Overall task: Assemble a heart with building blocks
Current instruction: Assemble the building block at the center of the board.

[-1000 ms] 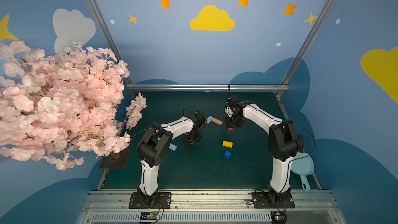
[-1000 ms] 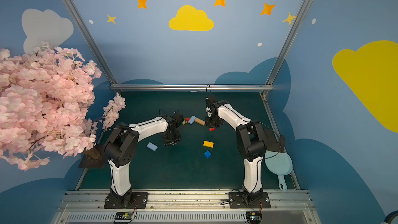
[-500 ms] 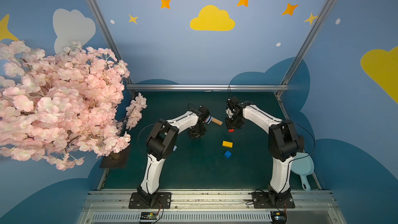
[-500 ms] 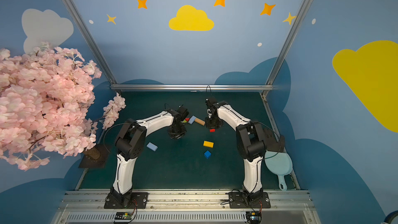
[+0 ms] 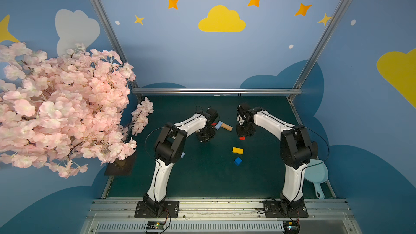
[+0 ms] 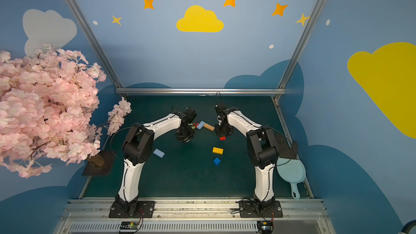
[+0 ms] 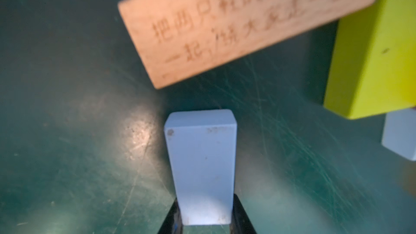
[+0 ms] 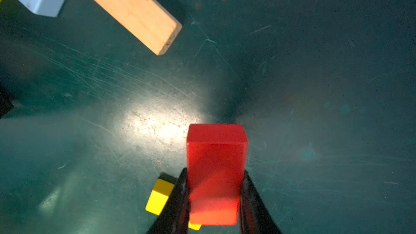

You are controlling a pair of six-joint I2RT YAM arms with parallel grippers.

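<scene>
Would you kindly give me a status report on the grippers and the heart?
Left gripper shut on light blue wooden bar. Right gripper shut on red wooden bar. Heart partly built, other blocks scattered. Tan wooden plank near left's bar.

On the mat (image 5: 202, 176), a short bar (image 5: 237, 150) lies near the cube (image 5: 238, 161), at its twelve o'clock. Farther off, toward eleven, a long plank (image 5: 226, 127) sits just beside a second bar (image 5: 218, 126). The tree (image 5: 67, 109) stands at nine o'clock and the scoop (image 5: 315, 174) lies at three.
</scene>
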